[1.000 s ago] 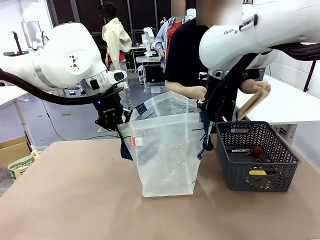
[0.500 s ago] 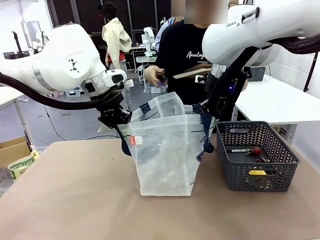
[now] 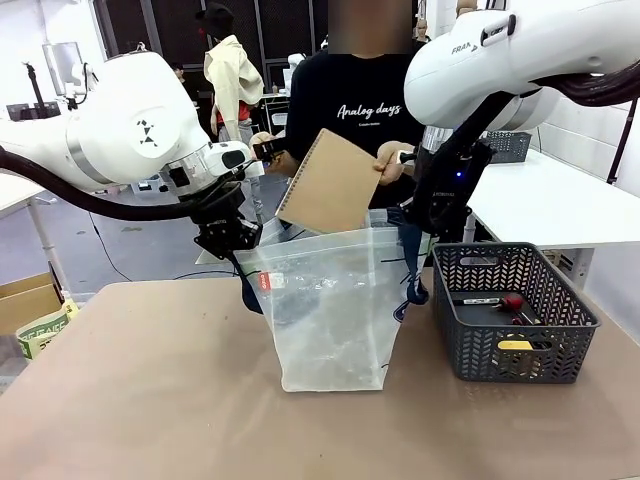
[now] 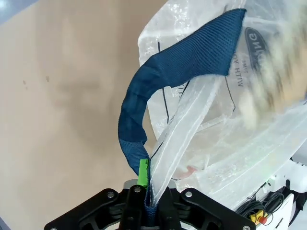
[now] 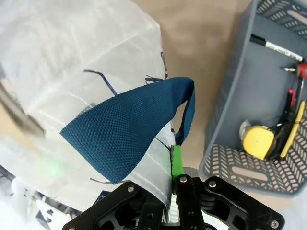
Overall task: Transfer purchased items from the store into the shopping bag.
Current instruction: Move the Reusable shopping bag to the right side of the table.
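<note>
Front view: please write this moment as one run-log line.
left gripper: shut on shopping bag rim | right gripper: shut on other rim | person's hand: holds kraft packet over bag mouth | basket: small items inside

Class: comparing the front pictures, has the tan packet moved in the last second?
Yes. The tan packet went leftward, from above the basket to above the shopping bag.

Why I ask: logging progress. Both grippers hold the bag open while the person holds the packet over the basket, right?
No: front view shows the packet over the bag, not the basket. Left gripper and right gripper do hold it open.
</note>
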Action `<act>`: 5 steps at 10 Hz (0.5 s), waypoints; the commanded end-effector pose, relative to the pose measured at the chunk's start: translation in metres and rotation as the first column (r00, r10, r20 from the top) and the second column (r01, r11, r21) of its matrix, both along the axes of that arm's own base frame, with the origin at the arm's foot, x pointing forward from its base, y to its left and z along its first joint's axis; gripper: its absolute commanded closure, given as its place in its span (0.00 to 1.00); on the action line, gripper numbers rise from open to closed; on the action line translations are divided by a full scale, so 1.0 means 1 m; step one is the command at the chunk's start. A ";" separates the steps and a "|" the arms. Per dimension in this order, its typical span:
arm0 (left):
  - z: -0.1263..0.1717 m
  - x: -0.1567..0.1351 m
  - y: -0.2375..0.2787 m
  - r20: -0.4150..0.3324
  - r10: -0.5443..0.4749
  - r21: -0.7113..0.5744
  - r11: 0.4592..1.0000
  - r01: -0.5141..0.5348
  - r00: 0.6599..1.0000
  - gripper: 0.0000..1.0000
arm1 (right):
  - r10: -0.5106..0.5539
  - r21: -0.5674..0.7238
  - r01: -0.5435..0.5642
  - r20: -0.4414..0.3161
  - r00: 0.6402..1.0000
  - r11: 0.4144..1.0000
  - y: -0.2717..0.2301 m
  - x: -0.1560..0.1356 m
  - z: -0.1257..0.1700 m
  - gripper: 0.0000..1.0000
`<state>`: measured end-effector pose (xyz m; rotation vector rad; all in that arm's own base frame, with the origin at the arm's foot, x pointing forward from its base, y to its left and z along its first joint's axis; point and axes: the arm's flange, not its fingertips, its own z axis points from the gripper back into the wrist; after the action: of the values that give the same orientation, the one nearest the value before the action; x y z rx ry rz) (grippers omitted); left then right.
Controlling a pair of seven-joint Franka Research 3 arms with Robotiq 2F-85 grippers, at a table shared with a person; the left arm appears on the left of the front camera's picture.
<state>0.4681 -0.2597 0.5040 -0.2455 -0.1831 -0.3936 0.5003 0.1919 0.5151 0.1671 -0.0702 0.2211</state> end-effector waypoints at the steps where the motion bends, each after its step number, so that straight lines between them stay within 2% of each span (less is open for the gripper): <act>1: -0.004 0.004 0.026 -0.019 0.039 0.057 0.998 -0.038 0.999 1.00 | -0.073 -0.059 0.072 -0.009 0.997 0.996 -0.029 0.006 -0.001 1.00; 5: -0.004 0.004 0.032 -0.012 0.083 0.066 0.994 -0.082 0.997 1.00 | -0.125 -0.039 0.124 -0.018 0.992 0.991 -0.035 0.009 -0.001 1.00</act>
<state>0.4695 -0.2583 0.5029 -0.2497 -0.1726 -0.3220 0.5018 0.1879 0.5150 0.1711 -0.0622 0.1170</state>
